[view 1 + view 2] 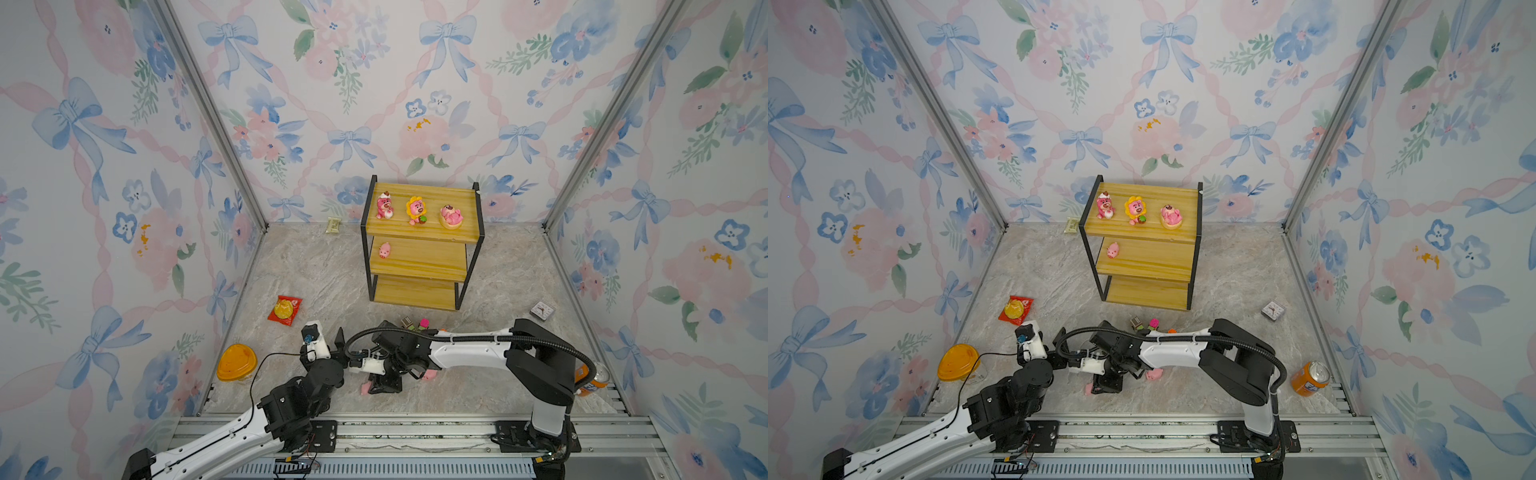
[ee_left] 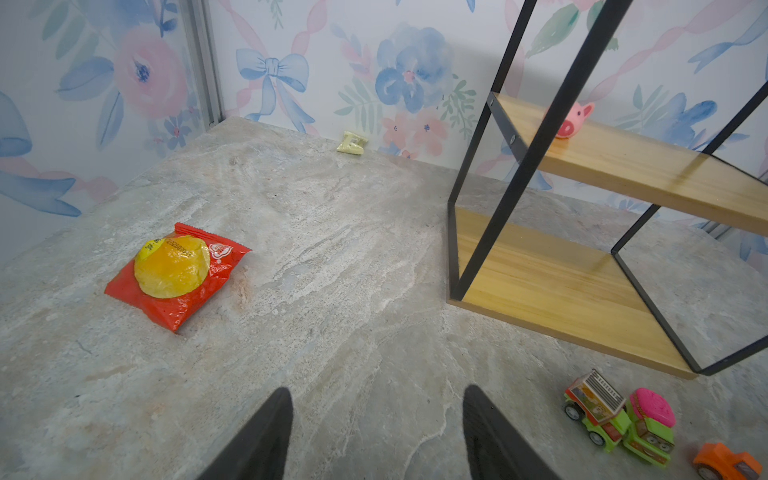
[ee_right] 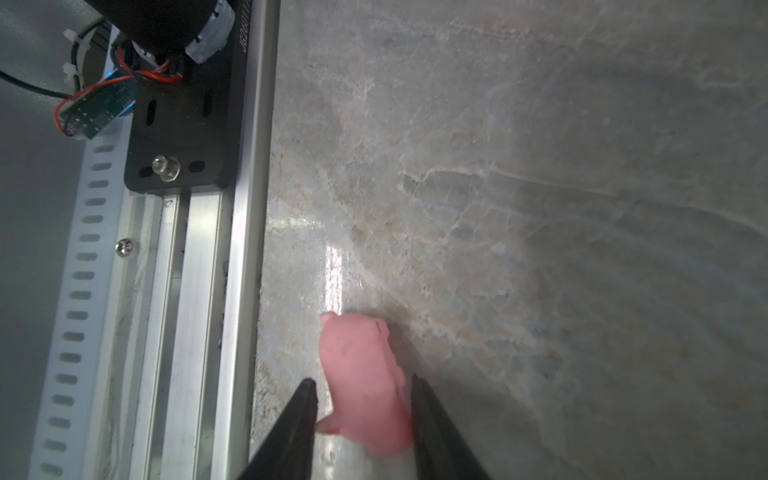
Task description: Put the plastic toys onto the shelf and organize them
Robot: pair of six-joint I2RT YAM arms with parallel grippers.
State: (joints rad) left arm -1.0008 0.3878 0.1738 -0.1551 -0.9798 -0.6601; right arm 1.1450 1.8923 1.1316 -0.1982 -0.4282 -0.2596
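We close on a pig (image 3: 357,353) at the front edge of the table (image 3: 540,208).
The pig lies just beside the aluminium rail (image 3: 241,291), with bare marble on its other side. Our right gripper (image 3: 363,379) straddles it, narrowly parted. One finger touches its flank and a sliver of table shows at the other, so we cannot tell whether it is clamped. Our left gripper (image 2: 378,390) hangs open over bare table, holding nothing, near three cars (image 2: 648,424). On the shelf (image 1: 419,235), three bears (image 1: 415,210) line the top board. Another pig (image 1: 384,250) sits at the middle board's left end.
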